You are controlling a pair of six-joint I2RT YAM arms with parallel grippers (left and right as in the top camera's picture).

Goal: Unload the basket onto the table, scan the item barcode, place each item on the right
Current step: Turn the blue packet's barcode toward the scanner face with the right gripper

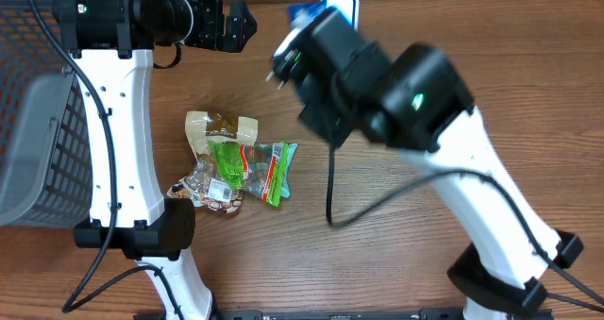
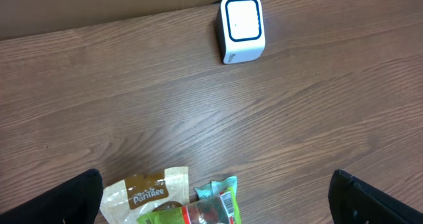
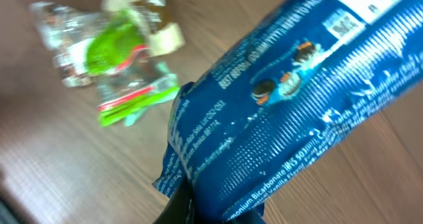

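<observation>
Sitting at the left edge of the wooden table (image 1: 377, 254), a grey mesh basket (image 1: 38, 141) lies just beside the left arm's white link. That arm reaches from the near edge toward the far edge, and the left gripper (image 1: 234, 25) points right with its jaws spread wide, grasping nothing. In the left wrist view its dark fingers (image 2: 73, 201) frame the lower corners. A pile of snack packets (image 1: 236, 164) lies between the two arms on the table. At the far edge stands a white scanner (image 2: 241, 26). The right arm slants up and left from its near-right base, its black wrist hiding part of the scanner from overhead. The right gripper (image 3: 188, 201) is clenched on one end of a blue packet (image 3: 284, 98), which hangs above the table beside the scanner.
</observation>
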